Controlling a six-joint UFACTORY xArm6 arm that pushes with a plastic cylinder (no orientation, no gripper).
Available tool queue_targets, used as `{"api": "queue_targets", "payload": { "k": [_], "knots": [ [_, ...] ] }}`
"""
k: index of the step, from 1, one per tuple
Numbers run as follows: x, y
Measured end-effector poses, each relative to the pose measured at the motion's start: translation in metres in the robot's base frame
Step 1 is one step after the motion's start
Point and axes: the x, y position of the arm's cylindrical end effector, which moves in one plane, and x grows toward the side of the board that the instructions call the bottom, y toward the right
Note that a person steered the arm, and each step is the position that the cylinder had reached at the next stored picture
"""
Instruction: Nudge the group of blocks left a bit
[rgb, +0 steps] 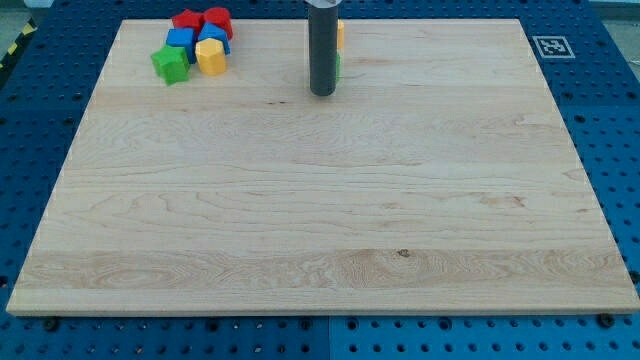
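The tip (322, 94), a bare rod without fingers to part or close, sits on the bench (320, 220). The group of blocks (195, 45) lies well to its left, apparently ready for a leftward push.

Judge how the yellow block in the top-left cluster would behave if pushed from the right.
The yellow block looks rigid and flat-bottomed, so it would probably slide, not roll. It seems to stand just short of the green block, likely meeting it and then shoving it along. My tip stands well to its right.

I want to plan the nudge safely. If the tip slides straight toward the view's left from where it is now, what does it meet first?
My tip likely meets nothing: the group, with the yellow block and green block nearest, seems to lie nearer the view's top than that line, though depth is uncertain.
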Motion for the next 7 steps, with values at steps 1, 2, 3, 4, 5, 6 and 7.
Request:
{"api": "queue_targets", "payload": {
  "k": [1, 2, 3, 4, 5, 6, 7],
  "knots": [
    [-0.027, -0.003],
    [-0.045, -0.005],
    [-0.046, -0.005],
    [-0.046, -0.006],
    [-0.046, -0.038],
    [-0.049, -0.095],
    [-0.055, -0.144]
  ]
}}
